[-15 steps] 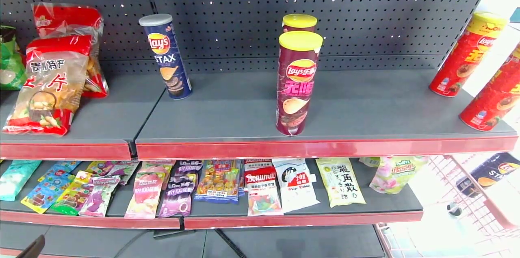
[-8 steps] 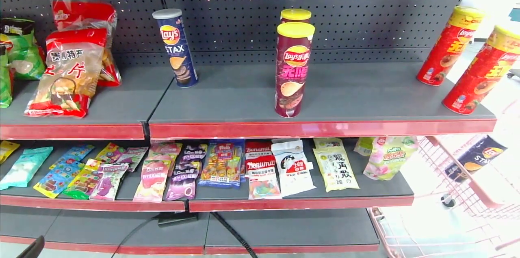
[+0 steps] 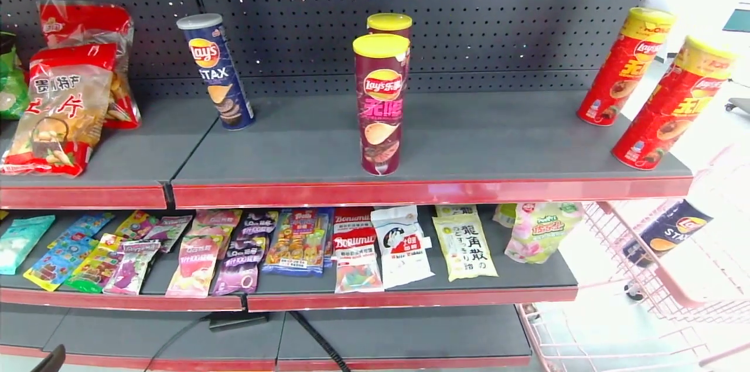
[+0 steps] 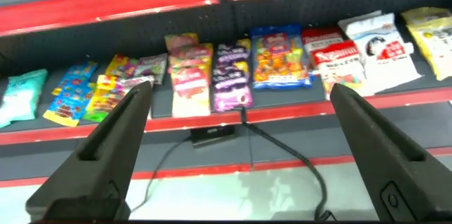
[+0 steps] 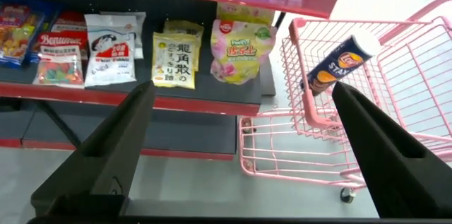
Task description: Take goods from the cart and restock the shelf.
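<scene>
Navy can [image 5: 339,62] in pink cart [image 5: 417,90] | beyond right fingers [image 5: 113,153], spread | left fingers [image 4: 106,153] spread

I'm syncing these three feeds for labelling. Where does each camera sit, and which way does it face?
Head view: on the robot's head, facing forward and down at the shelf and, at its right, the pink cart.
Left wrist view: on the left wrist, facing the lower shelf's snack packets; the open left end effector frames it.
Right wrist view: on the right wrist, facing the cart's blue chip can; the open right end effector frames it.
Shared: both wrist views show the white packet.
</scene>
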Controlling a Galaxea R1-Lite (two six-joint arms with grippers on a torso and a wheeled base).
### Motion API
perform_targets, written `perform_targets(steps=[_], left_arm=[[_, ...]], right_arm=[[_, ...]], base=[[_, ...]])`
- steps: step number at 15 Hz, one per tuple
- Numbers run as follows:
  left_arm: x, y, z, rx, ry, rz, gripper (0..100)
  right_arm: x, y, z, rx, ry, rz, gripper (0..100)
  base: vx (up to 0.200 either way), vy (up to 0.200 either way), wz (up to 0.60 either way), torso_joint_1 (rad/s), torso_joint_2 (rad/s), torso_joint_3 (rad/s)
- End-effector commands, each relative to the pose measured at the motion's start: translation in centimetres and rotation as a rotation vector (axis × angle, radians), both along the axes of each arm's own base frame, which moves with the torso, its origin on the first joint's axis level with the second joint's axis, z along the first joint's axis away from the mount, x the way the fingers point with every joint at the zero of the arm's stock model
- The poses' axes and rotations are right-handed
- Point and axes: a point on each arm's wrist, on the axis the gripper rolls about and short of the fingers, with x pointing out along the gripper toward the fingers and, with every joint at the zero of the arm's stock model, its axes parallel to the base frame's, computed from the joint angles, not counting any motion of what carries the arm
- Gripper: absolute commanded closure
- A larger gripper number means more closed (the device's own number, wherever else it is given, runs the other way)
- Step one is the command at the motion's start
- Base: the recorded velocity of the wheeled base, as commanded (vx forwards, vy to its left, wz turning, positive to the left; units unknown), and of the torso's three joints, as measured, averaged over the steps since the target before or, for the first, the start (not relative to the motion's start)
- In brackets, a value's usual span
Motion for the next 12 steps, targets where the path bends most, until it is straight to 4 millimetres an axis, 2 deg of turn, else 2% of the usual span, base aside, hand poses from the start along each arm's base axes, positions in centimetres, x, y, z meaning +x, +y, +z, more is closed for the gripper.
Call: perform_targets(steps=[1, 12], left_arm=[[-0.13, 0.03, -0.11, 0.0, -0.004, 0.001, 0], [-0.13, 0.03, -0.11, 0.0, -0.004, 0.001, 0]], right_arm=[[-0.05, 0.0, -0.24, 0.0, 0.004, 0.001, 0], [-0.15, -0.01, -0.53, 0.002, 0.007, -0.001, 0]], base=[[0.0, -0.2, 0.0, 0.007, 0.01, -0.002], [0.0, -0.2, 0.0, 0.004, 0.0, 0.004]])
